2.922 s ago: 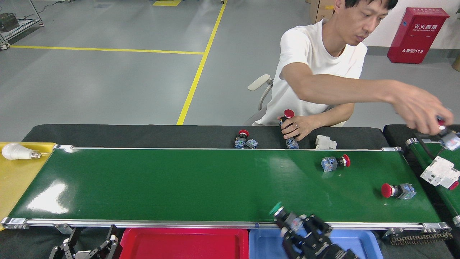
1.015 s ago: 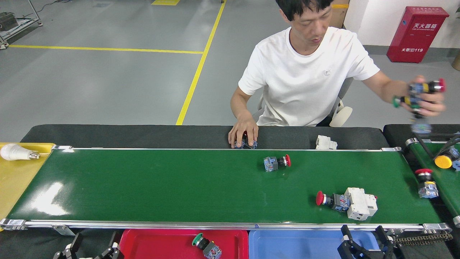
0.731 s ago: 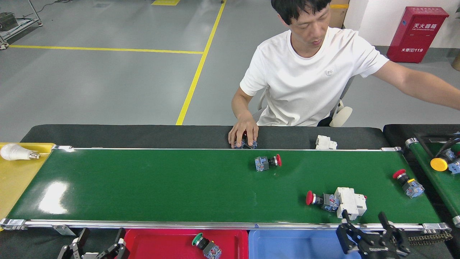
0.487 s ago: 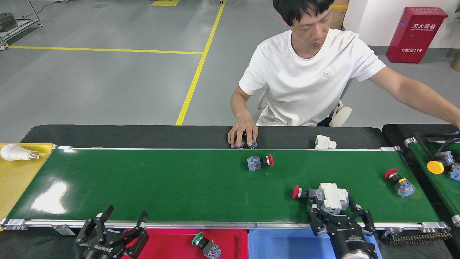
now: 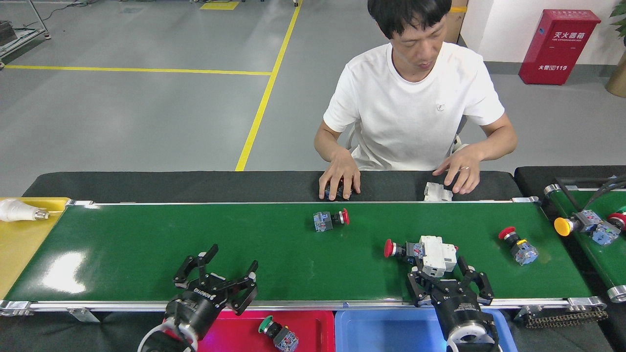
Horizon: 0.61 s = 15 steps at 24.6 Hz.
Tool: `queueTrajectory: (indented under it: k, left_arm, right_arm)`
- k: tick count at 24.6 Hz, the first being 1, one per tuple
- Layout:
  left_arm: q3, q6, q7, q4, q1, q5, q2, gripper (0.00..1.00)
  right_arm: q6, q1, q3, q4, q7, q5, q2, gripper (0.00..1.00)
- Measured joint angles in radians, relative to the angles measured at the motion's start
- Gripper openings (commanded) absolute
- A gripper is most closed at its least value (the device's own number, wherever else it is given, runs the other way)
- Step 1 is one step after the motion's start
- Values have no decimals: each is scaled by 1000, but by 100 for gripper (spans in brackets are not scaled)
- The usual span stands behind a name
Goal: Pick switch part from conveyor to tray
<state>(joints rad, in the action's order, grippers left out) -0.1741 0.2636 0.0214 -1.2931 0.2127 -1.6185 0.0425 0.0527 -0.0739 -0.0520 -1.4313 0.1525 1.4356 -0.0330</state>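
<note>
The conveyor (image 5: 146, 244) is a long glossy dark-green belt with silver rails. A red-button switch part (image 5: 330, 220) lies near its far edge. Another red-button switch (image 5: 397, 248) touches a white block-shaped part (image 5: 434, 250) right of centre. A third red-button switch (image 5: 517, 244) lies further right. My right gripper (image 5: 440, 275) is open at the belt's front edge, its fingers either side of the white part's near end. My left gripper (image 5: 224, 266) is open over bare belt at the front left. A green-button switch (image 5: 277, 333) lies in the red tray (image 5: 318, 322).
A blue tray (image 5: 381, 330) sits beside the red one under the front rail. A yellow tray (image 5: 19, 244) with a bulb (image 5: 19, 210) is at the left end. A person's hands (image 5: 340, 178) rest on the black strip behind. A second belt (image 5: 599, 249) at right carries more switches.
Both grippers have moved forward over the belt's front edge. The parts have ridden left with the belt. The person's outstretched arm has come back to the black strip.
</note>
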Motion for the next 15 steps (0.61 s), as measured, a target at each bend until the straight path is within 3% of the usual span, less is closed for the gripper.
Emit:
queueTrajectory:
  k: [3,7,9,12,15]
  left_arm:
    - [0,-10,-1,119,87,-44,-54,100]
    - [-13,-46,-2,230,182,-50,-71,100]
    - [-19,-56,-3,264,204,-51,-79,100]
    - [-21,-62,-3,288,213,-51,-80,100]
    - [-21,-64,-3,310,216,-51,-84,100]
  right_arm:
    - [-19,-9,-2,3,20,-6,17,42]
    - [-95,4,-1,-33,33,-37,21,42]
    - [-171,49,-1,-102,35,-93,55,42]
    - [-335,160,18,-233,37,-217,158,43]
    - [-566,242,44,-294,38,-324,238,45]
